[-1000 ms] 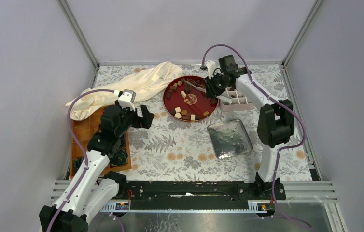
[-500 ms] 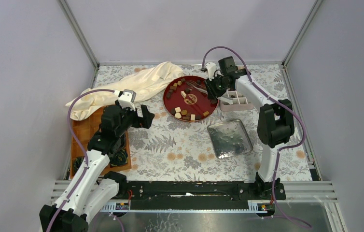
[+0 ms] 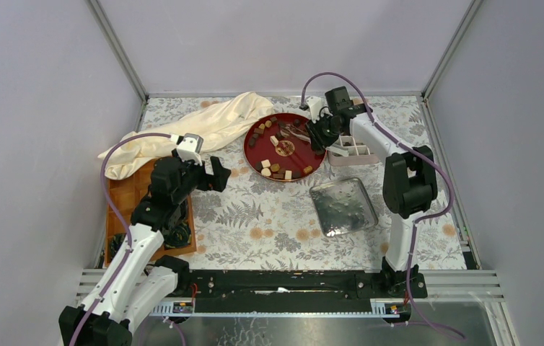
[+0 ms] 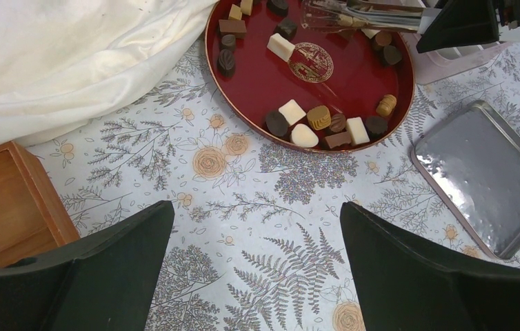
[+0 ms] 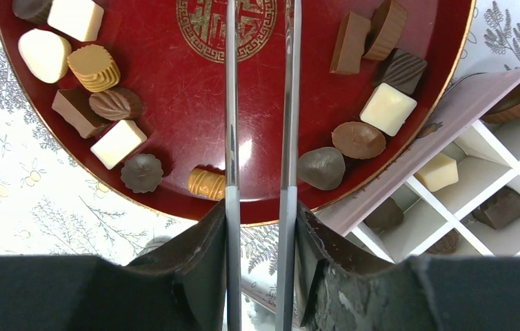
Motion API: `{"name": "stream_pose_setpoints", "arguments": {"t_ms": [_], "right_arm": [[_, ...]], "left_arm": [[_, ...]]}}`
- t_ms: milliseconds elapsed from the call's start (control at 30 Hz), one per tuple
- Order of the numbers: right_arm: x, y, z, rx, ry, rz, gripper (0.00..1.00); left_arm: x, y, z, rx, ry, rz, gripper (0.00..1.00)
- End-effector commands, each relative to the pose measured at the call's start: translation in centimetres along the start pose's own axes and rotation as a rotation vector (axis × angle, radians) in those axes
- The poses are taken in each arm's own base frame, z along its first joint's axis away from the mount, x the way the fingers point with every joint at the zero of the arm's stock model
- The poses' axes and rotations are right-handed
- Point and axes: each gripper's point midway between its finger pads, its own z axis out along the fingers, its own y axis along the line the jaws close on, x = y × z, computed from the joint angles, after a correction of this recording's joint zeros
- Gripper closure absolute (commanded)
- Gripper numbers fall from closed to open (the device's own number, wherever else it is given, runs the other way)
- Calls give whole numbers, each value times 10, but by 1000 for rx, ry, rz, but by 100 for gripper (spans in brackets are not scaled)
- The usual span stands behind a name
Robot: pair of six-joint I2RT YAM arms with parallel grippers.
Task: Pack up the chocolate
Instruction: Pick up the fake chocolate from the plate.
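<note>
Right gripper (image 5: 258, 222) is clenched on slim steel tongs (image 5: 230, 103), whose two blades run straight ahead of it over a round red lacquer tray (image 5: 174, 117). Their tips lie beyond the wrist view, so I cannot tell whether they carry a piece. Small dark, tan and cream chocolates (image 5: 387, 108) are scattered on both sides of the blades, well over a dozen not yet packed. To the gripper's right sits a pale pink box with white dividers (image 5: 409, 162), with about five pieces already in its compartments and several visibly vacant. Packing looks to be at an early stage. Left gripper (image 4: 257, 234) hangs spread wide and empty, the tray ahead of it.
</note>
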Motion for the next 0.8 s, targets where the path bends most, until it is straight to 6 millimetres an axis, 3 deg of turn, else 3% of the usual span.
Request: {"name": "stream_pose_setpoints", "arguments": {"t_ms": [0, 767], "right_arm": [[-10, -8, 3, 21, -26, -27, 59], [-12, -7, 17, 28, -4, -27, 53]], "left_arm": [[-7, -2, -2, 12, -31, 20, 1], [-9, -8, -4, 39, -38, 14, 1]]}}
